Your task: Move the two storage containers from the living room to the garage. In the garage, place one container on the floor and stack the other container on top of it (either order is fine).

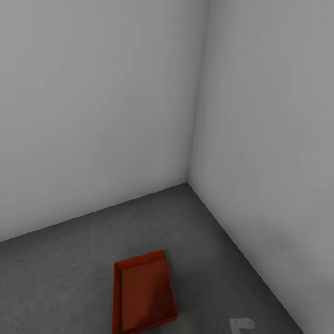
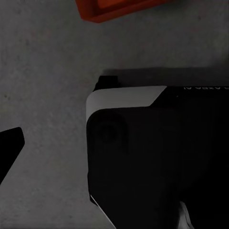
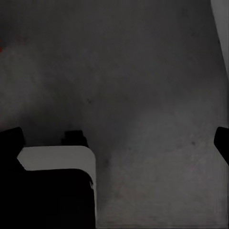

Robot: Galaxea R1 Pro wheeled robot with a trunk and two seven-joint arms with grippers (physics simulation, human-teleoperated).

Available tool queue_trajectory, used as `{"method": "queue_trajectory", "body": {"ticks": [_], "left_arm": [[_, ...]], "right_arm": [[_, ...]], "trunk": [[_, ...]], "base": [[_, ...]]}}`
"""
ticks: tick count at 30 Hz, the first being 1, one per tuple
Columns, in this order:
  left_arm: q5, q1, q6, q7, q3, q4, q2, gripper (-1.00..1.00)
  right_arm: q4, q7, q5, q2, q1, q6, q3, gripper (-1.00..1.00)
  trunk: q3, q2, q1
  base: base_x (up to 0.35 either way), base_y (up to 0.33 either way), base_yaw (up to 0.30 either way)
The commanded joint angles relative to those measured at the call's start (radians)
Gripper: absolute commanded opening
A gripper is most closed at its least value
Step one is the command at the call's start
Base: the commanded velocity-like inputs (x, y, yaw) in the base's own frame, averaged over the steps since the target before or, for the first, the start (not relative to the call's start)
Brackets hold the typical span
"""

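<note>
Right gripper (image 3: 119,143): two dark fingertips show at opposite edges of the right wrist view, spread wide apart, nothing between them but bare floor and part of the robot base.
Left gripper: one dark fingertip (image 2: 9,143) shows at the edge of the left wrist view; whether the jaws stand open or closed cannot be told, and nothing is seen in its hold.
Robot base (image 2: 157,157): black body with a white-grey rounded panel, close beneath both wrist cameras; it also shows in the right wrist view (image 3: 52,191).
Storage container (image 1: 144,292): one orange-red open-top bin, lying flat on the floor, empty inside, long side running away from the robot and slightly skewed. Its corner shows in the left wrist view (image 2: 119,8), near the base but apart from it.
Floor (image 1: 69,260): dark grey rough concrete.
Walls (image 1: 93,116): two plain white-grey faces meeting in a corner beyond the bin; the bin sits well short of that corner.
Pale part (image 1: 241,324): small white-grey piece at the lower edge of the head view, right of the bin; too little shows to identify it.
</note>
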Motion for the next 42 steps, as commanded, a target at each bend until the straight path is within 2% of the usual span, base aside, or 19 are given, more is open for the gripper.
{"method": "queue_trajectory", "body": {"ticks": [1,7,12,20,32,42], "left_arm": [[0.009,-0.001,0.004,0.003,-0.008,0.000,0.000,1.00],[0.009,0.020,0.003,0.003,-0.008,0.000,0.000,1.00],[0.010,0.031,0.000,0.003,-0.007,0.000,0.002,1.00],[0.009,0.032,-0.001,0.003,-0.007,0.000,0.003,1.00],[0.011,0.033,-0.026,0.005,-0.007,0.000,0.024,1.00],[0.011,0.033,-0.026,0.005,-0.007,0.000,0.026,1.00]], "right_arm": [[0.005,-0.001,-0.011,-0.001,0.005,-0.004,0.009,1.00],[0.016,0.003,-0.012,0.002,0.030,-0.007,0.009,1.00],[0.018,0.004,-0.012,0.007,0.114,-0.025,0.009,1.00],[0.018,0.004,-0.012,0.008,0.176,-0.042,0.009,1.00],[0.018,0.004,-0.012,0.003,0.191,-0.048,0.009,1.00],[0.018,0.004,-0.012,0.002,0.191,-0.048,0.009,1.00]], "trunk": [[-0.001,-0.001,0.000],[-0.001,-0.001,0.000],[-0.001,-0.001,0.000],[-0.001,-0.001,0.000],[0.000,-0.001,0.000],[0.004,-0.001,0.000]], "base": [[0.000,0.000,0.000],[0.000,0.000,0.000],[0.000,0.000,0.000],[0.000,0.000,0.000],[0.000,0.000,-0.012],[0.000,0.000,-0.199]]}}
